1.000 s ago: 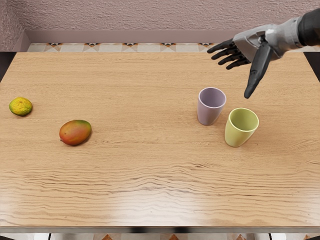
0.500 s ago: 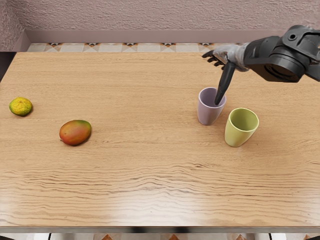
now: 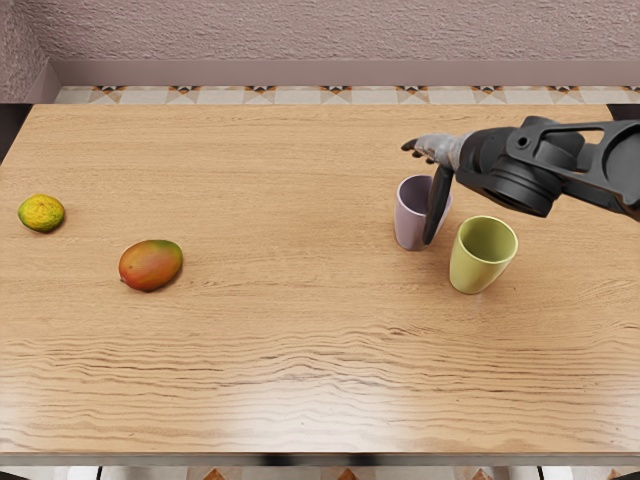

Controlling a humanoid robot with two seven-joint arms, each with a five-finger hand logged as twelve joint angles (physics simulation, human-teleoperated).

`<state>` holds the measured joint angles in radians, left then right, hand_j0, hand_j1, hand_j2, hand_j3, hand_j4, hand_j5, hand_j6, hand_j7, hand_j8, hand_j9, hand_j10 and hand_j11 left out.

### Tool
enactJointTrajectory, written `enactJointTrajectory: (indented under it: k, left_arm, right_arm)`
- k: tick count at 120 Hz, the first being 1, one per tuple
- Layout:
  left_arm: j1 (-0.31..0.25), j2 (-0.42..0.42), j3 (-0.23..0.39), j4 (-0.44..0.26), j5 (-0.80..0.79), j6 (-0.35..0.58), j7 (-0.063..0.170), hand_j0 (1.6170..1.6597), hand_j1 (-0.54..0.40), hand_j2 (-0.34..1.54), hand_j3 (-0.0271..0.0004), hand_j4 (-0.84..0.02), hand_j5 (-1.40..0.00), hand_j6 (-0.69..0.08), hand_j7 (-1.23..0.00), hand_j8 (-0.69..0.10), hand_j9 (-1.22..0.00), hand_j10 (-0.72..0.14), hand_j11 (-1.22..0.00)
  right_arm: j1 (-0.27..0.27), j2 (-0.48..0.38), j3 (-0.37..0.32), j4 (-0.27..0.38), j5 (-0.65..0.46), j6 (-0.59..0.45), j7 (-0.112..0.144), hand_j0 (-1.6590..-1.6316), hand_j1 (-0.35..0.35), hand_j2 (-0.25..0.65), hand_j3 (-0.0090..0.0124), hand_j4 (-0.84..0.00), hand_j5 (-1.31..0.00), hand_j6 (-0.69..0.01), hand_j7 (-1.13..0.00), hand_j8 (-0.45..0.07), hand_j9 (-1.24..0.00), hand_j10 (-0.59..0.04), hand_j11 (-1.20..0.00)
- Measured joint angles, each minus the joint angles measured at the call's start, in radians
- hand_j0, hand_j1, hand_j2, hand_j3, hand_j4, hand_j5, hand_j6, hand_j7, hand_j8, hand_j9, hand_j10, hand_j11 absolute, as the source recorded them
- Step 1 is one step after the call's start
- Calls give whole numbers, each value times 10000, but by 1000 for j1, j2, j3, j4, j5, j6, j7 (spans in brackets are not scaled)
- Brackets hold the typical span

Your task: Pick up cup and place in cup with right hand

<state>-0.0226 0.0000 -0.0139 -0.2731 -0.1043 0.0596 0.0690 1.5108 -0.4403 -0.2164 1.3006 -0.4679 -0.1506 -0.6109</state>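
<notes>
Head view: the right hand (image 3: 440, 150), fingers open, is by the lilac cup (image 3: 409, 226), toward the worktop's (image 3: 270, 350) right edge beside the green cup (image 3: 477, 270). Centre the lilac cup between thumb and fingers before closing, avoiding the green cup.

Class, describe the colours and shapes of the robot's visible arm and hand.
The right arm is dark grey to black, with bulky rounded joint housings and an open, frame-like section. Its right hand is human-shaped, with a silver-grey body, slender black fingers and a long black thumb.
</notes>
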Motion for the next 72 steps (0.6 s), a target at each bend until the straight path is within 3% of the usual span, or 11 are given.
enactJointTrajectory:
  k: [52,72]
  left_arm:
    - [1,0,0,0,0,0,0,16581,3444,7,0,-39,-50,-38,-50,-38,-50,-38,-50]
    - [0,0,0,0,0,0,0,16581,3444,7,0,-39,-50,-38,-50,-38,-50,-38,-50]
  right_arm:
    - [-4,18,-33,-11,-1,-8,0,-16581,-3192,-43,0,-272,-334,-283,-331,-276,-333,-268,-332]
    - [-7,17,-40,-22,-5,-9,0,-16581,-1691,-292,0,-1524,-1961,-1535,-1958,-1528,-1960,-1520,-1959]
